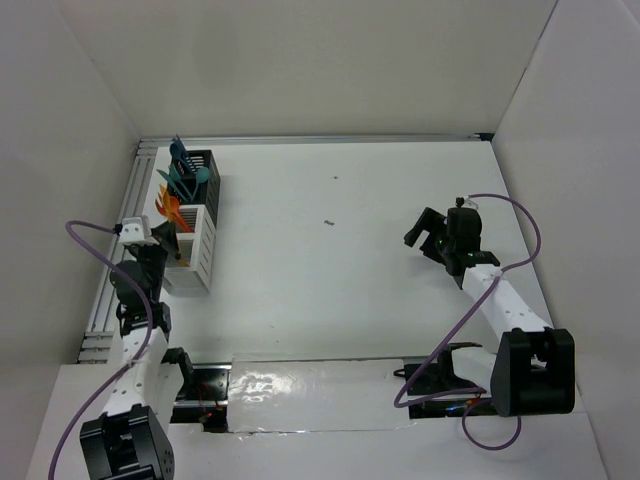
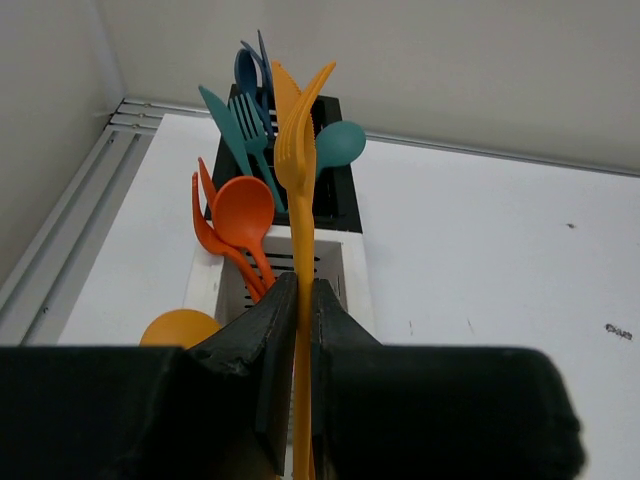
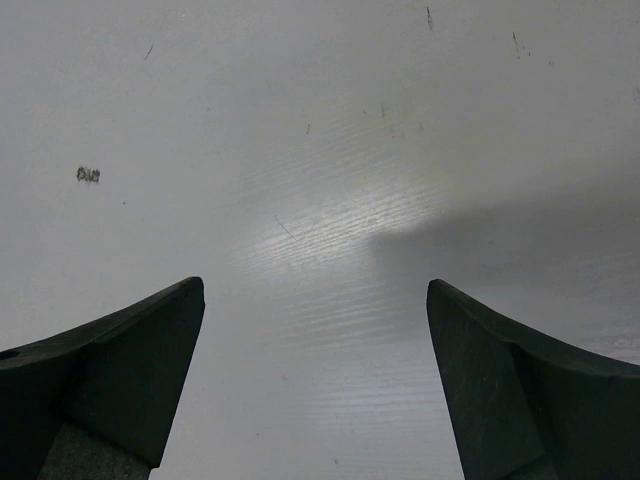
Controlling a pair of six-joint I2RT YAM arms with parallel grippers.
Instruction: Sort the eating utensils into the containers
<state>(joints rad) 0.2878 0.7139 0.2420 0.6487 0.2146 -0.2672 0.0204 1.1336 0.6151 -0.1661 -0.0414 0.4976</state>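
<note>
Upright, orange fork (image 2: pixel 300 225) pinched by left gripper (image 2: pixel 302 300), right gripper (image 3: pixel 315 292) — spread wide.

A white tabletop (image 1: pixel 380 290) lies under the right end effector (image 3: pixel 315 288), marked by a small dark scuff (image 3: pixel 88 174) ahead of it and to its left, with a few faint scratches (image 3: pixel 430 18) farther ahead. Ahead and to the left of the left end effector (image 2: pixel 298 300), a ribbed metal rail (image 2: pixel 70 215) runs along the tabletop's edge at the foot of a plain white wall (image 2: pixel 450 60). Behind both end effectors, a glossy white strip (image 1: pixel 320 385) covers the near edge.
</note>
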